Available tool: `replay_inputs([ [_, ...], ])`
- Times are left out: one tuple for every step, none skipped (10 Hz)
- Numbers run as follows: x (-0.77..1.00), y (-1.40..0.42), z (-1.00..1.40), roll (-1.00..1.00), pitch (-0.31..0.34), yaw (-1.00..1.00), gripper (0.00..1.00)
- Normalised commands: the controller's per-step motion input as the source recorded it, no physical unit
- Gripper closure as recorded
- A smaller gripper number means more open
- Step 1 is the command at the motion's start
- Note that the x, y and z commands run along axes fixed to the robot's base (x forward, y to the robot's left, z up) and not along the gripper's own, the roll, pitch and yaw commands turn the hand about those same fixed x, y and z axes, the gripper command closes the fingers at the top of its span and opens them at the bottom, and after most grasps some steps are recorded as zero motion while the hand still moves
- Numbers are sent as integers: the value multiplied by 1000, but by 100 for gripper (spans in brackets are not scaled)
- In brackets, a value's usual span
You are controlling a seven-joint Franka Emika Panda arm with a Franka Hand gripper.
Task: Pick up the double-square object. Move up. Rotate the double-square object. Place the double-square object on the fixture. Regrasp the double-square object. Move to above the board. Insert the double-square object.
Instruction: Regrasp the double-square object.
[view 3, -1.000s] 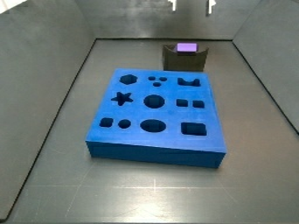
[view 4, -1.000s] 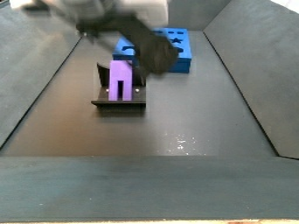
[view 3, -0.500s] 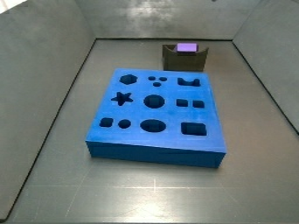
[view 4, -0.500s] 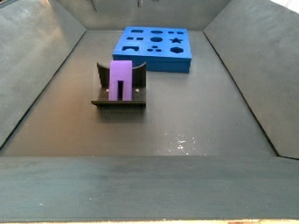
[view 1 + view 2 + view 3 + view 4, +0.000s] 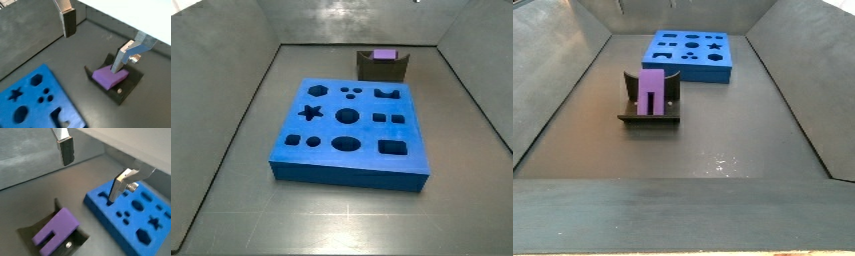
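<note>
In a wrist view the tool (image 5: 99, 39), two flat silver plates with dark pads, hangs wide apart and empty high above the dark grey desk (image 5: 40, 45), and far below the tip of its right finger, the small lavender blocky double-square object (image 5: 110, 76) sits in the dark matte L-shaped fixture (image 5: 127, 90), with the large bright-blue board with dark cut-out holes (image 5: 37, 107) near it but apart. The risk I read here is in the regrasp: the tool must come down a long way, and any sideways drift would set one pad on top of the piece or against the fixture wall instead of beside the piece. In a wrist view from the opposite side the tool (image 5: 93, 170) shows the same wide, empty stance, and the double-square object (image 5: 57, 228) lies with its notch showing at one end (so which faces the pads meet matters); a grip taken across the notch, or too near an end, could let the piece tilt or slip when lifted. In a side view the arm is out of the picture; the double-square object (image 5: 382, 55) shows at the top of the fixture (image 5: 382, 68), just behind the board (image 5: 352, 130). In a side view from the other end the double-square object (image 5: 652, 90) leans in the fixture (image 5: 649, 108), well short of the board (image 5: 690, 55), and a skewed regrasp would likely jam it at its hole.
</note>
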Motion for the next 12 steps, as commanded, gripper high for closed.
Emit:
replay_inputs([
  [-36, -27, 9, 1000, 6, 15, 0],
  [-30, -25, 7, 1000, -1, 17, 0],
  [-26, -24, 9, 1000, -5, 18, 0],
  [-29, -22, 7, 1000, -5, 20, 0],
  [-24, -20, 14, 1000, -3, 22, 0],
  [-16, -20, 18, 1000, 1, 23, 0],
  [-3, -25, 11, 1000, 6, 24, 0],
  [11, -24, 3, 1000, 12, 27, 0],
  [30, -26, -9, 1000, 22, 30, 0],
  [41, -28, -12, 1000, 33, 33, 0],
  [53, -32, -15, 1000, 46, 37, 0],
  [67, -34, -14, 1000, 64, 44, 0],
])
